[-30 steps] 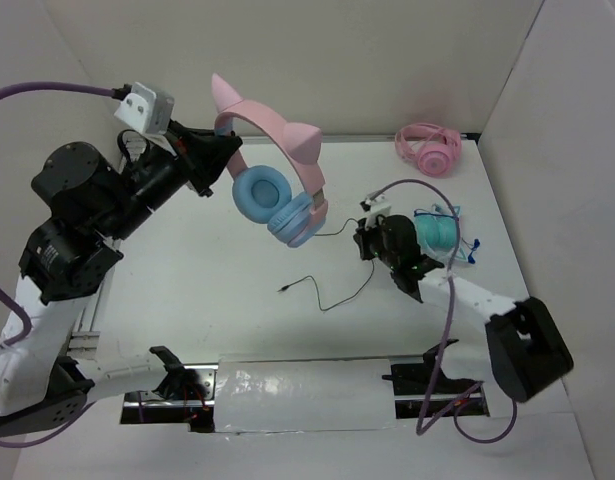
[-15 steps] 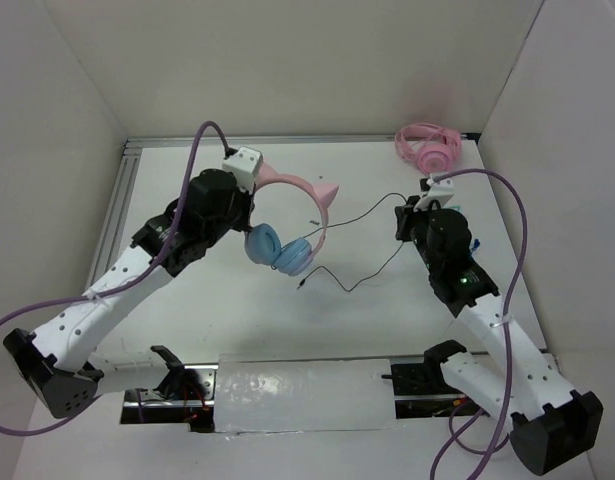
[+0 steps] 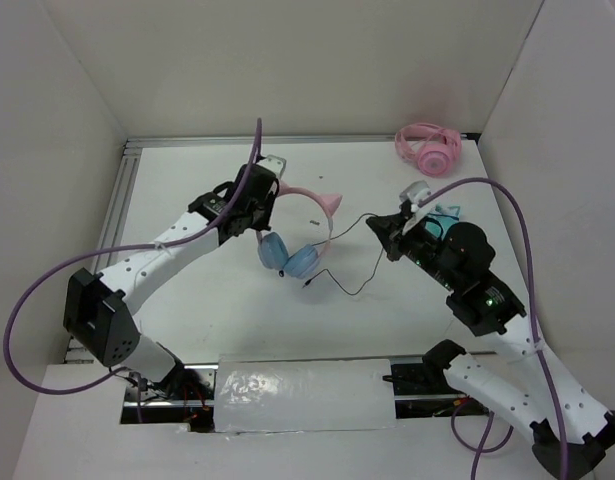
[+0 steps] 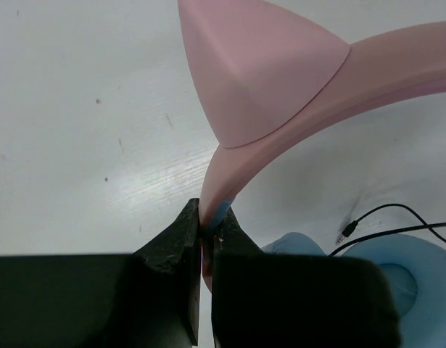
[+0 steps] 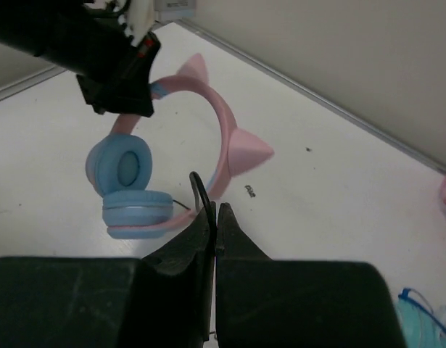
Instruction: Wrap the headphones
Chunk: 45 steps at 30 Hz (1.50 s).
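Right claw (image 5: 215, 214): clenched on thin black cable (image 5: 196, 183).
Headphones (image 3: 299, 255): mid-worktop (image 3: 207, 310), between both arms.
Left claw (image 4: 206, 226): clamped on pink headband (image 4: 295, 94) beside a cat ear; this grip shows close only from the left wrist.
All-pink headphones (image 3: 427, 148): far right corner, whole only in overhead view.

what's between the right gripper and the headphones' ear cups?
Only the cable, pinched in the right gripper, its loose end lying near the ear cups. The rest is bare table. The top view shows it.
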{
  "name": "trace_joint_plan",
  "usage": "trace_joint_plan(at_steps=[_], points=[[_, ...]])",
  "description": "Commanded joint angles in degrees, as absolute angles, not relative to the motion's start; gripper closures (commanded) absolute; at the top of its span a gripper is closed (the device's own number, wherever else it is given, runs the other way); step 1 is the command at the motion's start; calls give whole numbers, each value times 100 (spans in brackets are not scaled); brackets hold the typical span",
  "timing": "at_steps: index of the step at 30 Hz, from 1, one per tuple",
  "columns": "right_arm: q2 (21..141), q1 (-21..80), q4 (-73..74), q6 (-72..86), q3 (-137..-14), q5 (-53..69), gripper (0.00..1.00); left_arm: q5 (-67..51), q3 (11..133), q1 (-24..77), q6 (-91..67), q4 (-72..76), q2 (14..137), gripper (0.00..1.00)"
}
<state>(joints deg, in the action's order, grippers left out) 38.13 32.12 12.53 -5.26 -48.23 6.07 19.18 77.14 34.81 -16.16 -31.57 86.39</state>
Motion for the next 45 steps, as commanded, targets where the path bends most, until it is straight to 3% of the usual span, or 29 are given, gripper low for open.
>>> trace_joint_plan(at_steps=[1, 8, 14, 31, 34, 35, 40, 45], points=[[4331, 3331, 1362, -1386, -5475, 1414, 100, 1425, 7562, 3708, -705, -2243, 8385, 100], [5229, 3331, 1538, -2048, -6292, 1758, 100, -191, 6329, 4043, 508, -767, 7551, 100], [5861, 3296, 1652, -2276, -6731, 1784, 100, -957, 6038, 4367, 922, -606, 7058, 100], [7813, 3094, 2399, -2092, -7944, 2715, 99, -255, 6354, 5422, 1353, -756, 7497, 100], [8050, 3111, 2461, -1996, -8077, 2594, 95, -97, 6416, 5572, 1362, -808, 7549, 100], [8112, 3111, 2435, -1917, -8095, 2523, 89, -62, 6468, 5581, 1362, -887, 7576, 100], [8218, 3111, 2382, -1942, -8095, 2426, 84, -184, 6451, 5625, 1371, -844, 7655, 100], [8358, 3068, 2101, -1661, -7911, 1909, 95, -211, 6486, 5643, 1292, -931, 7559, 100]])
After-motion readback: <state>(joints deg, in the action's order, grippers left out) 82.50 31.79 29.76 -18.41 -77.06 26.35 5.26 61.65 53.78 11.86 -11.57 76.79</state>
